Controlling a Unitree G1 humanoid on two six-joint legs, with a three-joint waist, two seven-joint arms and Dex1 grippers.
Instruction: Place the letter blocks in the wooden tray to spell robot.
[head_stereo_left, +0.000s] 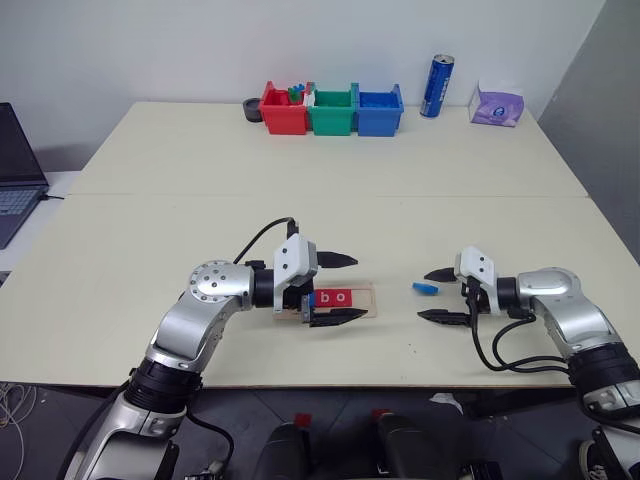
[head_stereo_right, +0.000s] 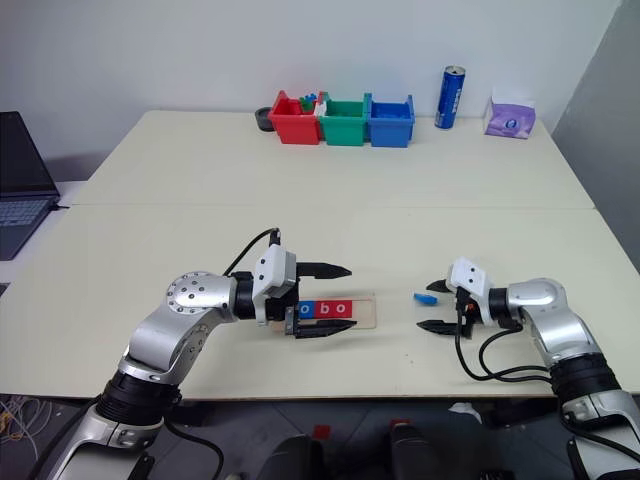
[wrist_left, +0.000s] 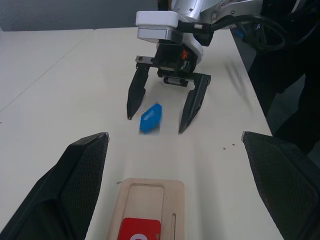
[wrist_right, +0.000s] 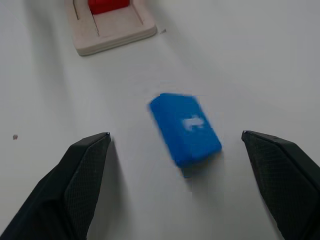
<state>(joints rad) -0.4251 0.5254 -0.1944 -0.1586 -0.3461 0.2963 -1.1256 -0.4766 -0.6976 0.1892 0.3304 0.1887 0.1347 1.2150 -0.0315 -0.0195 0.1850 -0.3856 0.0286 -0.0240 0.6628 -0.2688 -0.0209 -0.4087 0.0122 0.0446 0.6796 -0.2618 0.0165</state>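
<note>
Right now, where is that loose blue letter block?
The blue letter block lies on the table to the robot's right of the wooden tray, between the open fingers of the right gripper.

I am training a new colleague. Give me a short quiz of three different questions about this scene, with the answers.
1. True or false: the blue letter block lies in the wooden tray.
2. The right gripper is: A open, B shut on a block.
3. Which coloured bin stands between the other two?

Key: 1 false, it lies on the table, between the right gripper's fingers. 2 A. 3 the green bin.
</note>
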